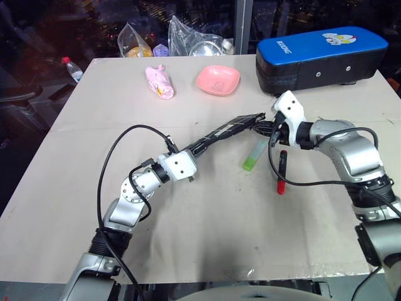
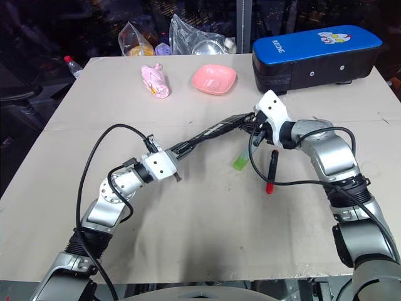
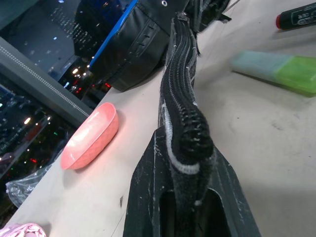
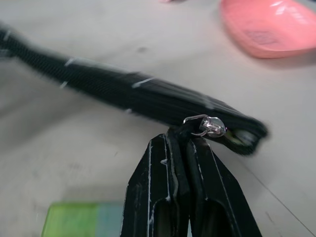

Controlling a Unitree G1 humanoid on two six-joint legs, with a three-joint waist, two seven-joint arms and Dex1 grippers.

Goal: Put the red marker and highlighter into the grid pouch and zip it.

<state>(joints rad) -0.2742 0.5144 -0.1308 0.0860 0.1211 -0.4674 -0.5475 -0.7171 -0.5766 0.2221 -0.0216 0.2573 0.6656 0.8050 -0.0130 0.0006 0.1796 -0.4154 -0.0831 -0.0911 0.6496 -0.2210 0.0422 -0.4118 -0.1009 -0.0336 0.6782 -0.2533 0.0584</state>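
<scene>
Flat black grid-lined fabric pouch (image 1: 229, 130) held off the table: left gripper (image 3: 190, 148) clenched on one end to brace it, right gripper (image 4: 181, 140) pinching the zipper pull (image 4: 210, 126), likely to open it. Green highlighter (image 1: 255, 155) and red marker (image 1: 282, 170) just beside the pouch, outside.

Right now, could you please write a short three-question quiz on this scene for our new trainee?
1. True or false: the red marker and the highlighter are already inside the grid pouch.
2. What is the right gripper shut on? A) the pouch's zipper pull B) the highlighter C) the pink dish
3. Fill in: the left gripper is shut on the pouch's ____ end.

Key: 1 false, both lie on the table; 2 A; 3 near (the end away from the zipper pull).
</scene>
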